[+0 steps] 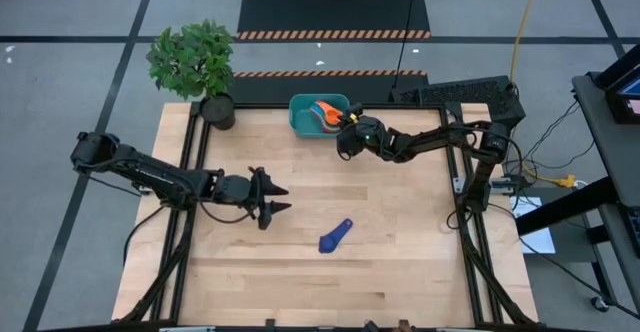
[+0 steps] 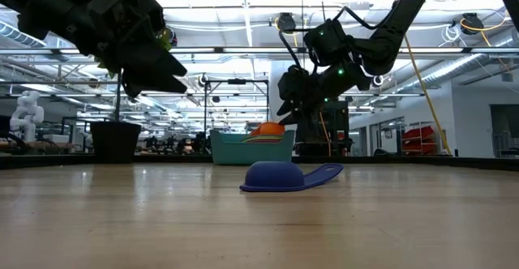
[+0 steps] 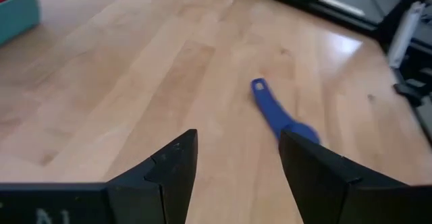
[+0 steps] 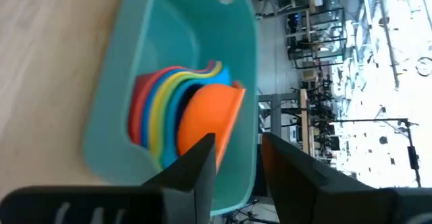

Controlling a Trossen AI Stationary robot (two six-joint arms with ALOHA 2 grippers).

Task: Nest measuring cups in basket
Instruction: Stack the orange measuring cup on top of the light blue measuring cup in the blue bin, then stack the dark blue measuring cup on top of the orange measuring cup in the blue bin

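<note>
My right gripper point(image 1: 348, 125) hangs at the basket point(image 1: 303, 119) rim with jaws slightly apart and nothing in them, right over the orange cup point(image 4: 202, 119), which sits on the nested stack, so I judge this a drop-off spot. My left gripper point(image 1: 277, 198) hovers mid-table, fingers apart and empty, aimed at the blue cup point(image 1: 335, 237) lying alone on the table, likely next to go. The stack's cups overlap, so I can't count them, and the basket wall hides their bases.
</note>
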